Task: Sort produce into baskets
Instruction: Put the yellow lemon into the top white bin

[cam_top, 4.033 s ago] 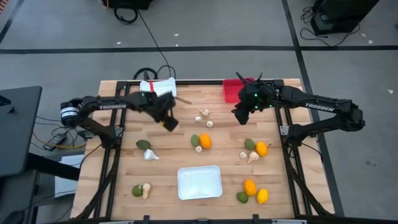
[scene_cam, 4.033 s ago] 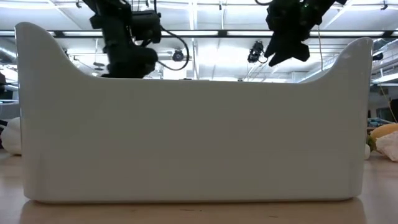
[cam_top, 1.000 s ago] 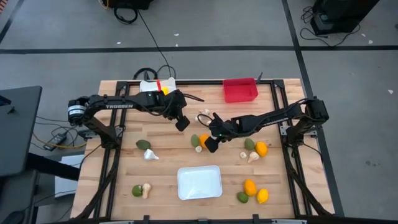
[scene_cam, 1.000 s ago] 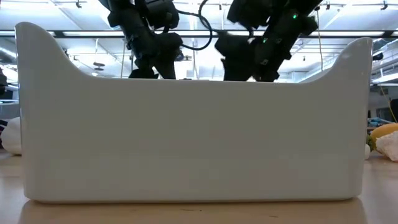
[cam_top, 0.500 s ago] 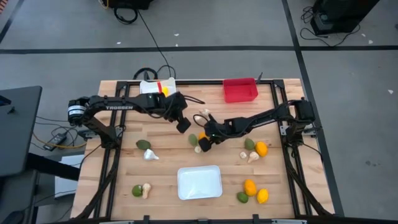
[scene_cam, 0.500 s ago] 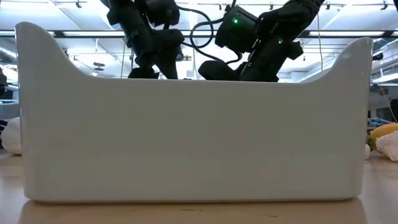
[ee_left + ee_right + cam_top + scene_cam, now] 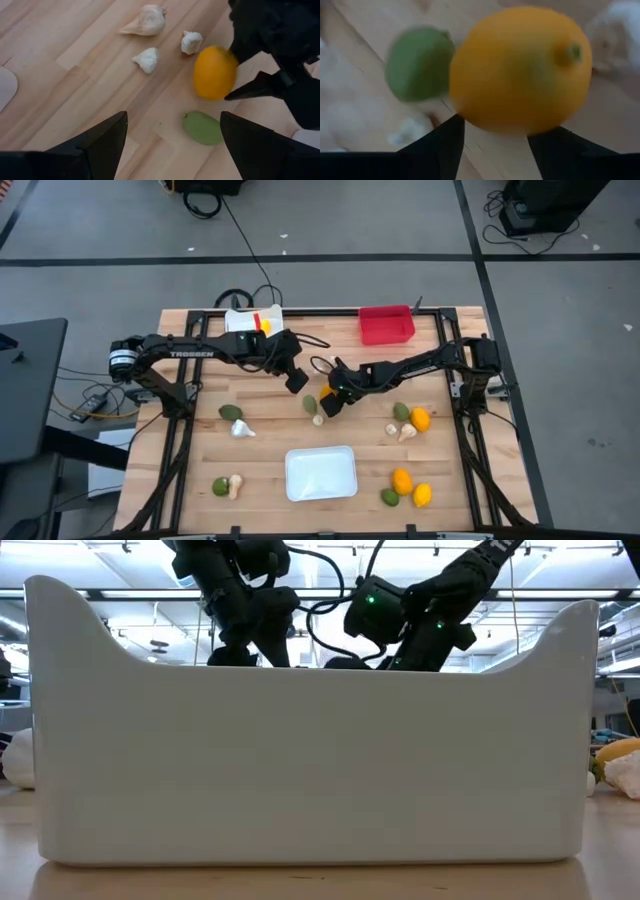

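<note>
Orange fruit (image 7: 520, 70) sits between the right gripper's (image 7: 327, 402) fingers, which close in around it at mid-table, a green fruit (image 7: 419, 64) just beside. Left gripper (image 7: 296, 380) hovers near, fingers spread and empty, with garlic bulbs (image 7: 148, 59) below it.

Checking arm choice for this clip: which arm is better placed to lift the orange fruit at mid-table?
Right. The right gripper already straddles the orange fruit, its fingers on either side. The left gripper hovers open nearby, holding nothing and merely facing the fruit.
</note>
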You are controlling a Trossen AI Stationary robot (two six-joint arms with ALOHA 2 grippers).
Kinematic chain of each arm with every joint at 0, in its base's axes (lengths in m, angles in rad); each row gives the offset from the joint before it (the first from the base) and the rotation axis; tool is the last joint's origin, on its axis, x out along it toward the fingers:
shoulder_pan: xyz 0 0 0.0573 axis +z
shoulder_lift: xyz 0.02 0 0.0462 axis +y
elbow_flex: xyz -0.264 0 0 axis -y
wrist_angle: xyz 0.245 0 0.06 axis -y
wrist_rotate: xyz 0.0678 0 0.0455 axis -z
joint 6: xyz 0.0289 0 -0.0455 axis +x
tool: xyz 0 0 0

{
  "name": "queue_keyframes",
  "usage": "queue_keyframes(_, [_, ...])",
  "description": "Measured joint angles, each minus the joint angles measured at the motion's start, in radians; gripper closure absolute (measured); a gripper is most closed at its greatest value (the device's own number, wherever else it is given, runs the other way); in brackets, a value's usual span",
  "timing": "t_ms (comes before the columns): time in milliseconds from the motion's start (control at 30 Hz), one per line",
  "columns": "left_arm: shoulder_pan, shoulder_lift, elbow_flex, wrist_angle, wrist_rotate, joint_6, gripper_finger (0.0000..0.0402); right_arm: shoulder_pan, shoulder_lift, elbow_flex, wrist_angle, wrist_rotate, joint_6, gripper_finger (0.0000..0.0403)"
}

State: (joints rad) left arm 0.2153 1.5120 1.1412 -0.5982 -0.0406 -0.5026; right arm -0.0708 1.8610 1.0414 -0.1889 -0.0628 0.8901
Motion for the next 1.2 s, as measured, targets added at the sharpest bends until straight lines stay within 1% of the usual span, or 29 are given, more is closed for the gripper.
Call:
queue_keyframes(200, [-0.015,0.0,0.0,0.006,0.0,0.0,0.0078,0.007,-0.028,0.001,0.002,-0.127,-0.011,0.0216])
queue_keyframes(267, [-0.022,0.0,-0.001,0.033,0.0,0.016,0.0078,0.012,-0.051,0.001,-0.011,-0.176,-0.006,0.022])
queue_keyframes(367, [-0.041,0.014,-0.001,0.15,-0.024,0.047,0.0078,0.015,-0.099,0.001,-0.08,-0.235,-0.019,0.022])
queue_keyframes(467, [-0.057,0.059,-0.002,0.292,-0.03,0.078,0.0078,0.01,-0.157,0.001,-0.204,-0.244,-0.058,0.0215])
queue_keyframes(533, [-0.065,0.097,-0.002,0.361,-0.03,0.104,0.0078,0.001,-0.202,0.001,-0.289,-0.218,-0.085,0.0211])
queue_keyframes(600, [-0.065,0.136,-0.002,0.393,-0.04,0.112,0.0078,-0.006,-0.248,0.001,-0.374,-0.182,-0.108,0.0208])
queue_keyframes(767, [-0.033,0.237,-0.002,0.38,-0.053,0.1,0.0078,-0.021,-0.357,0.001,-0.514,-0.078,-0.138,0.0205])
queue_keyframes(900, [-0.006,0.294,-0.001,0.382,-0.057,0.106,0.0078,-0.032,-0.415,0.0,-0.532,0.021,-0.176,0.0205])
queue_keyframes(967, [0.003,0.298,-0.001,0.377,-0.058,0.103,0.0078,-0.04,-0.434,0.0,-0.53,0.051,-0.191,0.0204])
queue_keyframes(1033, [0.008,0.295,0.01,0.371,-0.089,0.103,0.0078,-0.047,-0.444,0.0,-0.53,0.088,-0.194,0.0204])
queue_keyframes(1133, [0.01,0.289,0.065,0.275,-0.159,0.154,0.0078,-0.059,-0.451,0.0,-0.537,0.121,-0.182,0.0203])
queue_keyframes(1200, [0.011,0.288,0.131,0.199,-0.186,0.209,0.0078,-0.07,-0.449,0.0,-0.548,0.123,-0.179,0.0203])
